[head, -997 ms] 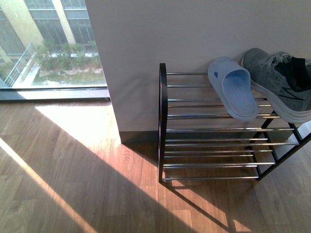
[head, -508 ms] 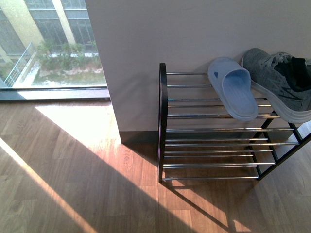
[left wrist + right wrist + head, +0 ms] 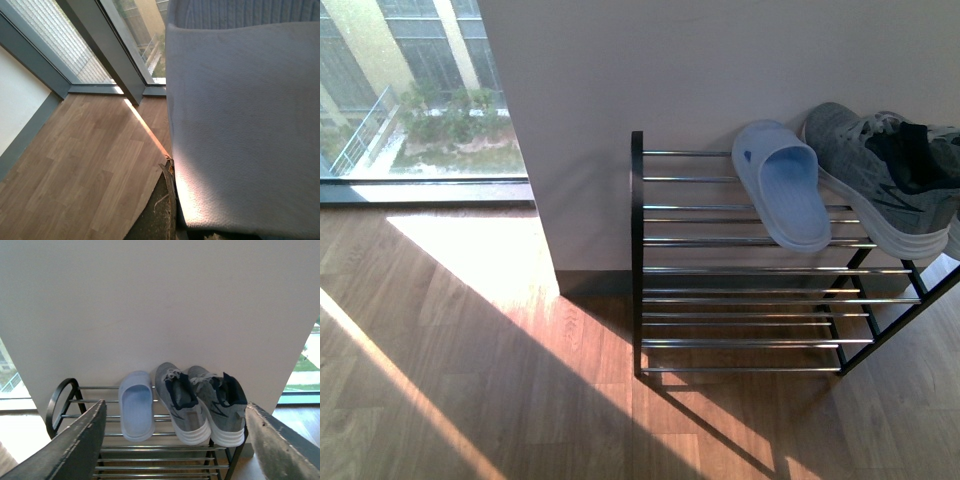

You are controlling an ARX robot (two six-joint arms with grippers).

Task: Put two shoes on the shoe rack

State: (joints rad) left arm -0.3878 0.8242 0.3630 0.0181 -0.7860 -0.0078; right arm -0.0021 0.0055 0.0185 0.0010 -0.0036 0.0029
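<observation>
The right arm is raised and turned toward the wall, so its wrist camera looks from a distance onto the low shoe rack with black metal side frames and chrome bars. The 2 dark grey fingers of the right gripper stand wide apart at both sides of that view, and they hold nothing. The left arm points toward the wooden floor beside a tall window, with a pale blue rubber slide held close before its camera; its fingers are shut on the slide, and one shows at the bottom of the picture. On the top tier of the rack lies 1 pale blue rubber slide, and just beside it, further from the window, the pair of grey knit sneakers with white soles and navy lining stands with toes toward the white wall. In the front view only 1 sneaker is mostly visible, at the picture edge. No arm shows in the front view. Compared with 0.5 s ago, the rack and the shoes appear shifted a little to the left in the front view, and the window also, while the shoes keep the same places on the rack.
</observation>
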